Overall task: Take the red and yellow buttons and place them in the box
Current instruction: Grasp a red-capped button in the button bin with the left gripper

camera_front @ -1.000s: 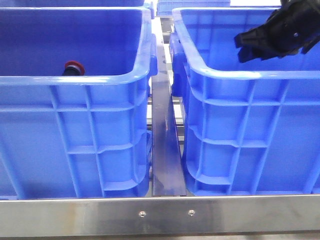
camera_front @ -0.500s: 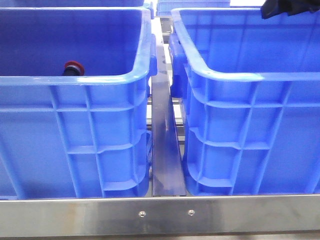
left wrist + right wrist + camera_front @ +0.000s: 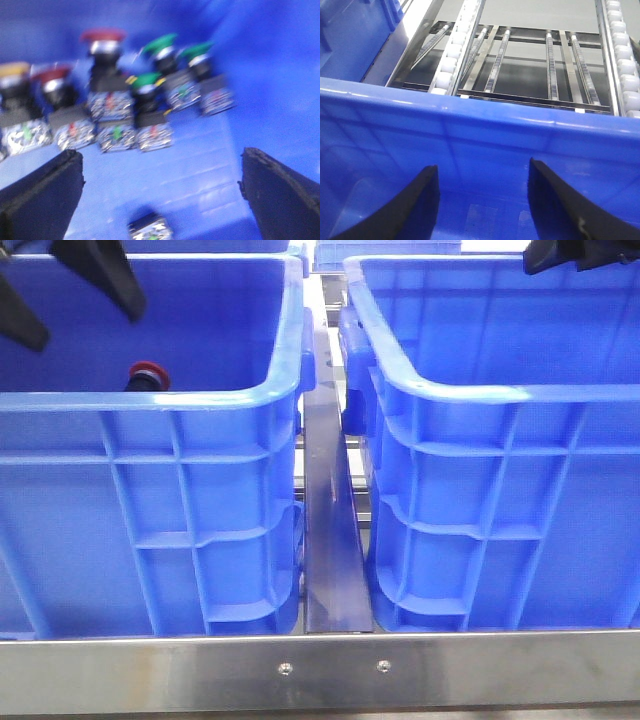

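Observation:
In the left wrist view, blurred push-buttons stand in a group on the floor of the left blue crate (image 3: 150,400): a tall red button (image 3: 102,36), a second red button (image 3: 50,76), a yellow button (image 3: 14,69) and three green ones (image 3: 159,45). Only one red cap (image 3: 148,372) shows in the front view. My left gripper (image 3: 161,154) is open and empty above them, its fingers (image 3: 100,275) over the left crate. My right gripper (image 3: 482,166) is open and empty above the right blue box (image 3: 470,390); it barely shows at the top edge of the front view (image 3: 560,254).
One more button part (image 3: 150,230) lies apart on the crate floor, near my left fingers. A steel rail (image 3: 335,540) runs between the two crates. A steel frame bar (image 3: 320,670) crosses the front. Roller conveyor tracks (image 3: 520,65) lie beyond the right box.
My left gripper has come into the front view at the top left, over the left crate. My right gripper has risen from inside the right box to the top edge.

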Controlling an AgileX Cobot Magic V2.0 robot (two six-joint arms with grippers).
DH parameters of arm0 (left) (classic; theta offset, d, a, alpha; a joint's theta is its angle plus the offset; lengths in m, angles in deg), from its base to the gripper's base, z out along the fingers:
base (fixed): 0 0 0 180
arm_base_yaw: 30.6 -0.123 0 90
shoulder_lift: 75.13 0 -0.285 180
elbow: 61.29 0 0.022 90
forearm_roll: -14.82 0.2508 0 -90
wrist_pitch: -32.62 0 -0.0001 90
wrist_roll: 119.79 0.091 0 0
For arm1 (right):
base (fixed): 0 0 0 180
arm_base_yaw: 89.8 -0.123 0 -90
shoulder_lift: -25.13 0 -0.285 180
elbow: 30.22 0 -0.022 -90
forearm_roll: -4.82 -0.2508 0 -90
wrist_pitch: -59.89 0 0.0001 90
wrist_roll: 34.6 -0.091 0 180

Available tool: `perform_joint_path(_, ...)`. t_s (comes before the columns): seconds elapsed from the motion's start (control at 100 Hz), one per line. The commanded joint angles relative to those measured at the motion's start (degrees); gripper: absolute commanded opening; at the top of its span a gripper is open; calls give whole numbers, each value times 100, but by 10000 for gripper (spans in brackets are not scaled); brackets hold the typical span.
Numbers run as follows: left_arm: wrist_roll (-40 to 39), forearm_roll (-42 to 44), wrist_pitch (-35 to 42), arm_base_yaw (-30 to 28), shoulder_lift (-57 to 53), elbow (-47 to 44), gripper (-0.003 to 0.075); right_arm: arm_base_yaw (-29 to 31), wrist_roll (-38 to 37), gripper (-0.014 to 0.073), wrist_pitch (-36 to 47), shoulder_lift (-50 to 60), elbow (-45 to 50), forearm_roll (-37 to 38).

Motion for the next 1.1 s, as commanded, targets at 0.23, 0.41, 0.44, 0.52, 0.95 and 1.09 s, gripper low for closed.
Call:
perform_joint_path(0.23,-408,491,-651,-31,1044,1324,594,31,26,427,-252,228,-139,-58)
perform_joint_path(0.41,-417,502,-639,-31,1394,1588,594,31,26,427,-252,220,-139,-58)
perform_joint_path(0.44,-417,502,-639,-31,1438,1613,594,31,26,427,-252,220,-139,-58)
perform_joint_path(0.52,-417,502,-639,-31,1616,1720,594,31,26,427,-252,220,-139,-58)
perform_joint_path(0.95,-417,516,-528,-31,2052,1917,586,31,26,427,-252,220,-139,-58)
perform_joint_path(1.09,-417,590,-528,-31,2055,1917,454,31,26,427,-252,220,-139,-58)
